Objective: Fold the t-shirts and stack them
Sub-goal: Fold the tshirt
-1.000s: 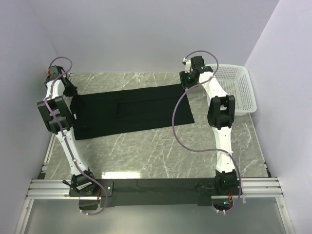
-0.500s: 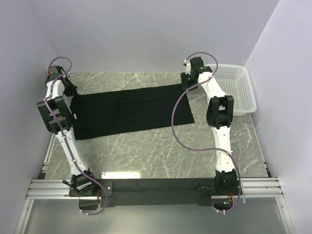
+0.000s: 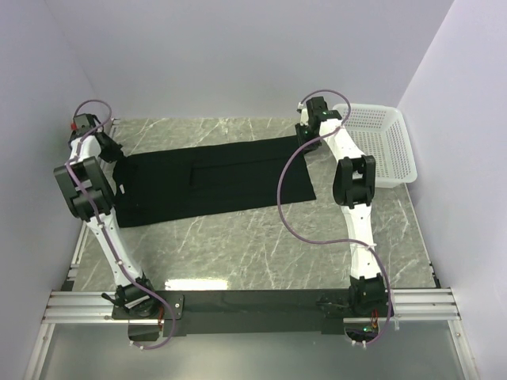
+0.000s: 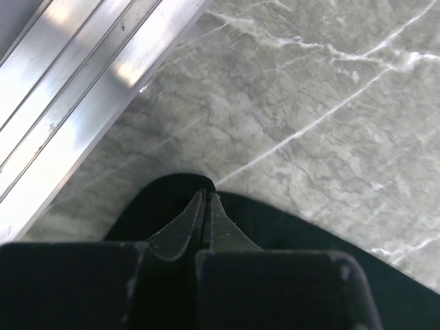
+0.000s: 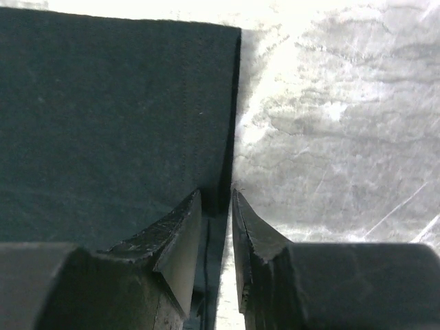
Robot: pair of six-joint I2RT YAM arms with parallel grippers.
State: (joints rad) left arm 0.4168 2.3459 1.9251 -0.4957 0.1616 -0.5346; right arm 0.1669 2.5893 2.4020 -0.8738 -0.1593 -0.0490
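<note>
The black t-shirt (image 3: 214,178) lies flat across the far half of the marble table (image 3: 261,237), folded into a long band. My left gripper (image 3: 117,161) is at its left end. In the left wrist view the left gripper (image 4: 207,196) is shut, fingertips together, pinching the rounded edge of the t-shirt (image 4: 295,230). My right gripper (image 3: 306,144) is low over the far right corner. In the right wrist view the right gripper (image 5: 216,196) straddles the straight edge of the t-shirt (image 5: 103,103) with a narrow gap still between the fingers.
A white perforated basket (image 3: 379,142) stands at the far right, just beyond the right arm. An aluminium rail (image 4: 69,103) runs along the table's left edge close to the left gripper. Walls close in on both sides.
The left gripper has shut on the shirt's left edge and its arm has shifted slightly left. The right gripper's jaws have narrowed around the shirt's right edge.
</note>
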